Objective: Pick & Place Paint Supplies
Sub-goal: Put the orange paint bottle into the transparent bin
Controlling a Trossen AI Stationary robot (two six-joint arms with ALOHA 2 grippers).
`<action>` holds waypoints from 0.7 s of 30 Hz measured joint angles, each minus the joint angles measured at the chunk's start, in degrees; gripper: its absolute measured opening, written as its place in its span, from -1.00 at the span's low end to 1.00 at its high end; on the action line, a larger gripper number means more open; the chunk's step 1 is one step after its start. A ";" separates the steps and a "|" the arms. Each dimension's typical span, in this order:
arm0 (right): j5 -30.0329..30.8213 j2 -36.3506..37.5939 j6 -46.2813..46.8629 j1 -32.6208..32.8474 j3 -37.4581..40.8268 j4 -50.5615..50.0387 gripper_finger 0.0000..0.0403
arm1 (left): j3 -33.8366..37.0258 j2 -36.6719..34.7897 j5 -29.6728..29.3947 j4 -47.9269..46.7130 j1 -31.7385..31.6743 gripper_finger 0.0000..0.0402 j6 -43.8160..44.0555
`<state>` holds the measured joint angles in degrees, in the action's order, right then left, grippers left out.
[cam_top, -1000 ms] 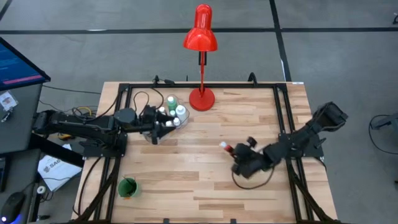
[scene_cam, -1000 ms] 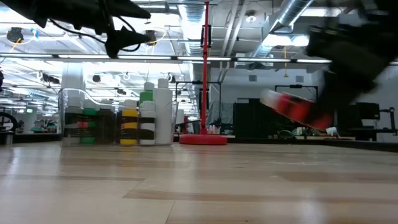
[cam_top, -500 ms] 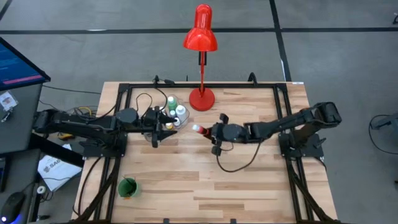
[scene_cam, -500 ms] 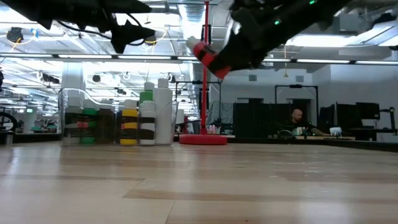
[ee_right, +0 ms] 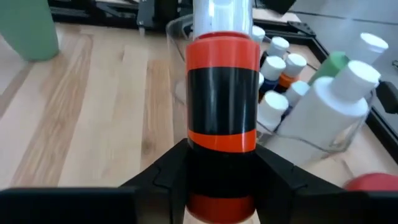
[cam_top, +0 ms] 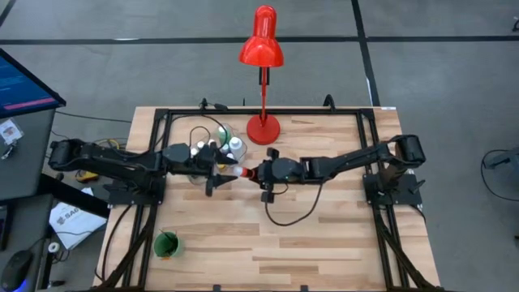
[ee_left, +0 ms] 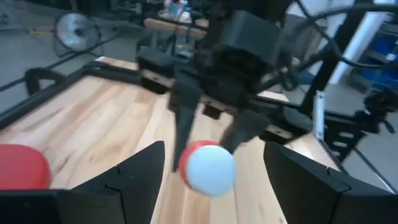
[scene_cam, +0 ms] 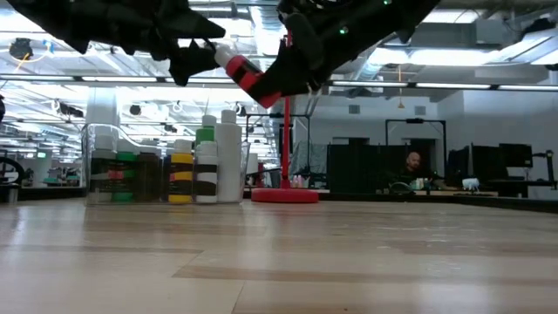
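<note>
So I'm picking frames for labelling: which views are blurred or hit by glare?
Left wrist view: soft, the white-capped red bottle and right gripper smeared. Right wrist view: bottle sharp, container behind softer. Low view: backlit, arms silhouetted. High view: even.

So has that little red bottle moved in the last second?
Yes. The right claw carried the red bottle leftward across the table, past the red lamp's base, toward the left claw.

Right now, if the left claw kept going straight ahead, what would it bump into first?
Probably the red paint bottle, white cap first. The right claw holds it out toward the open left claw, directly in front. Depth is hard to judge, but nothing else sits between them.
</note>
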<state>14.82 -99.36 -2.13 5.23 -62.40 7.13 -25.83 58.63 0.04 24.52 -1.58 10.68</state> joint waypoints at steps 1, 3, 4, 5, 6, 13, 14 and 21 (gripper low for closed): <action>-0.07 -0.15 -0.02 -0.19 -0.26 0.25 -0.34 | 0.05 0.02 0.82 -0.06 0.00 0.32 -0.25; -0.04 -0.09 -0.02 -0.43 -0.28 0.22 -0.34 | 0.04 0.56 1.52 0.54 0.00 0.32 -1.22; -0.03 -0.19 -0.02 -0.56 -0.28 0.63 -0.34 | 0.01 0.86 1.52 0.28 0.00 0.32 -1.65; -0.03 -0.23 0.00 -0.54 -0.28 0.66 -0.34 | 0.07 0.90 1.52 -0.26 0.00 0.32 -1.79; -0.05 -0.27 0.00 -0.54 -0.28 0.62 -0.33 | 0.11 0.99 1.51 -0.03 0.00 0.32 -1.86; -0.29 -0.28 0.00 -0.54 -0.28 0.64 -0.33 | 0.05 2.62 1.39 0.87 0.00 0.32 -4.49; -0.46 -0.28 0.01 -0.54 -0.28 0.63 -0.33 | 0.05 2.72 1.39 1.29 0.00 0.32 -5.04; -1.06 -0.28 0.03 -0.92 -0.26 0.60 -0.33 | 0.05 4.19 1.36 2.50 0.00 0.29 -5.95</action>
<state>13.76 -99.63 -2.10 4.31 -62.65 7.73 -25.78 62.82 1.40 27.02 -1.58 4.73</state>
